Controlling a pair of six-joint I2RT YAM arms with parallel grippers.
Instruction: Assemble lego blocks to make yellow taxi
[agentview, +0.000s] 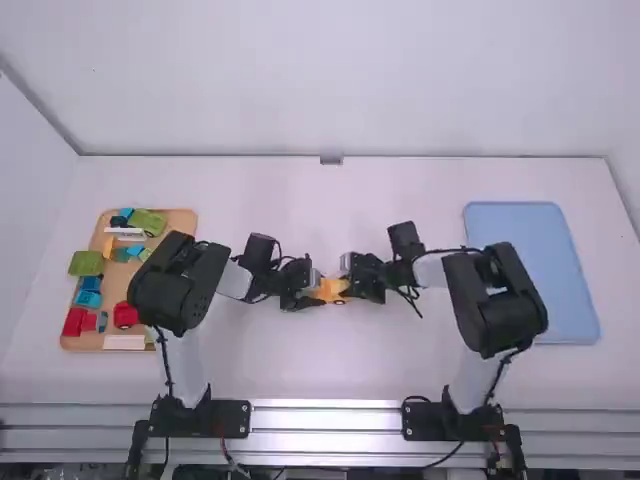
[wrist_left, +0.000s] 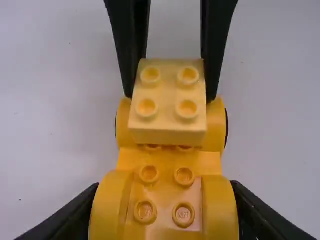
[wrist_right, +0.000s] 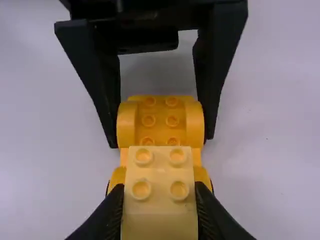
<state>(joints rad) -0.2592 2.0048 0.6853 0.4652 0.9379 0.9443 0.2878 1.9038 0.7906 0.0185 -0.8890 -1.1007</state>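
The left gripper (agentview: 312, 289) has its fingers closed on the chassis (wrist_left: 167, 165), one on each side of its rounded fenders (wrist_right: 195, 125). The right gripper (agentview: 352, 278) has its fingers closed on the pale yellow block (wrist_left: 167, 107), pinching it by two opposite sides, four studs facing up. That block is over the chassis end nearer the right arm; whether it is pressed fully home I cannot tell. The chassis is upright, studs up, its long axis running left to right across the high view, from one gripper to the other: the fendered end points to the left arm, the end with the block to the right arm. Which end is the taxi's nose I cannot tell. The block's studs line up in rows with those of the chassis. Dark wheels (wrist_left: 226, 129) show at the sides beneath the block. All of this is near the middle of the white table (agentview: 300, 370), between the two arms. Well apart on the left is a tan tray (agentview: 178, 220) with green blocks (agentview: 87, 263), blue blocks (agentview: 90, 283), red blocks (agentview: 125, 315) and white pieces (agentview: 125, 342) on it; on the far right lies a blue tray (agentview: 530, 270).
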